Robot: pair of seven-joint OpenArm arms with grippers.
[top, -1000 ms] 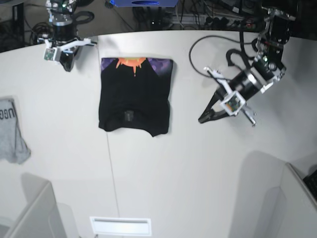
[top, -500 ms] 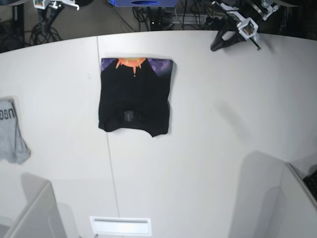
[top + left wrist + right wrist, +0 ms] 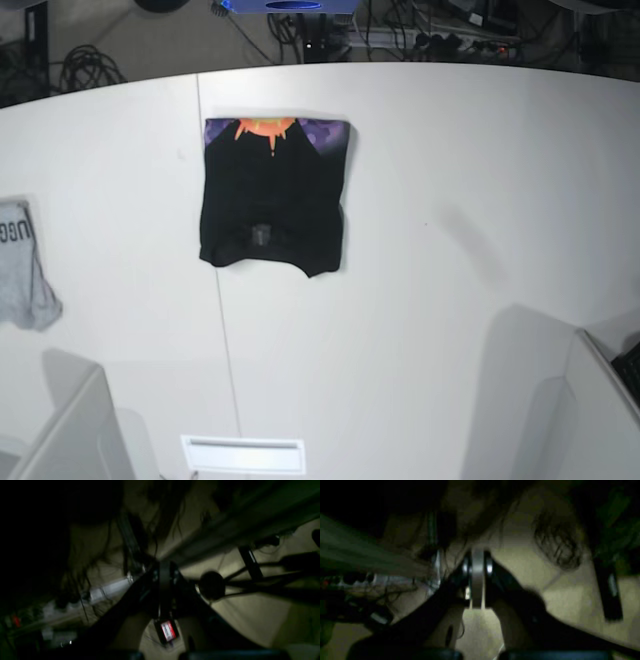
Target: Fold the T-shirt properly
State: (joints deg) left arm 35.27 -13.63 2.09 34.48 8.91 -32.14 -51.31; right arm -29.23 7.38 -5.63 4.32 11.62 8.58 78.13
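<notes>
**Folded T-shirt being left on the counter, both tools being kept clear**

The T-shirt is being shown in the base view as a compact black rectangle, lying flat on the white counter, with a strip of orange and purple print being exposed along its far edge. A small grey garment is being seen well apart from it, at the counter's edge.

Neither arm is being caught in the base view. In the left wrist view the left tool is being seen with its jaws pressed together and nothing between them; only dim floor and cables are lying beyond it. In the right wrist view the right tool is likewise being held closed and empty, with dark floor and wiring beyond its tip. The T-shirt is not being seen ahead of, below or beside either tool, so it is being judged to lie well away from both.

The fold is being judged as essentially complete. The step in hand is being read as withdrawal, and it is being done well if both tools are being kept closed and high, away from the cloth, so that no edge is being snagged or dragged. If tidying is being wanted, the slightly uneven near hem is being suggested as the place for a light, flat press rather than a pinch.
</notes>
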